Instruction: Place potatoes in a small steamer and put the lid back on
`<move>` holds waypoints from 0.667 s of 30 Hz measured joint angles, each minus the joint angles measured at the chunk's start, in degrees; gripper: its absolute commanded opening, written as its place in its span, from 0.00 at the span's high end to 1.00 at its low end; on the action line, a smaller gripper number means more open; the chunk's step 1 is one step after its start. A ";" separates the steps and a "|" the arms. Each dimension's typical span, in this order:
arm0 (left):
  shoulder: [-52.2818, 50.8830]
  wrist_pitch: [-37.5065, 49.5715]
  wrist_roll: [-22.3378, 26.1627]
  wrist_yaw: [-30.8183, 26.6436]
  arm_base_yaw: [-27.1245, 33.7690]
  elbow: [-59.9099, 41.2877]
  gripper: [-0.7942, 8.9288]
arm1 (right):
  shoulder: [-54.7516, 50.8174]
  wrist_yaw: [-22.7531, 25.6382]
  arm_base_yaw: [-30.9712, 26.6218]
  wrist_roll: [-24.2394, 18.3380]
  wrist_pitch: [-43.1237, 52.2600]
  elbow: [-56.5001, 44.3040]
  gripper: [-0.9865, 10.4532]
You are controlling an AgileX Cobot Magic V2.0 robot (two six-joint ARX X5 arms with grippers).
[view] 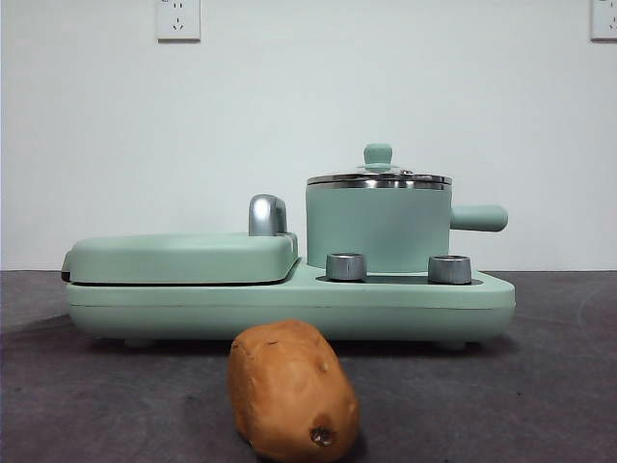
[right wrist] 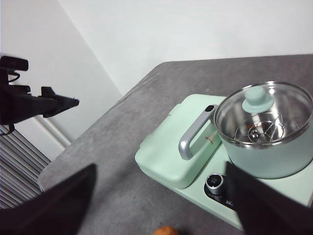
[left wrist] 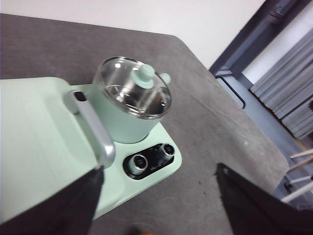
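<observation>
Potato [view: 292,391]: lying on the surface [view: 540,386] before the steamer [view: 378,230].
Lid [view: 379,177]: sitting on steamer.
Left pincer [left wrist: 159,196], right pincer [right wrist: 159,196]: both hovering released.

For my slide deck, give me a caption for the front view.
Potato lies on the table before the appliance; glass lid sits on the small steamer.

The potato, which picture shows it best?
The front view: the whole potato lies close and big on the table in front of the cooker, dark spot showing at its near end. The right wrist view catches only a small orange bit at the picture's edge, and the left wrist view a faint sliver.
</observation>
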 measured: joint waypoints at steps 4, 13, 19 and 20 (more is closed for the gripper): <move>4.90 -1.11 -0.04 0.00 -2.45 4.55 0.45 | 0.00 0.00 0.00 0.00 -1.01 0.00 0.49; 24.00 -4.83 2.71 -3.28 -11.56 22.23 0.41 | 0.00 0.00 0.00 0.00 -4.74 0.00 0.49; 38.42 -9.60 5.42 -13.42 -18.86 36.24 0.41 | 0.00 0.02 0.00 0.00 -5.53 0.00 0.49; 41.64 -11.37 6.14 -15.78 -20.26 39.65 0.41 | 0.00 0.04 0.00 0.00 -5.51 0.00 0.49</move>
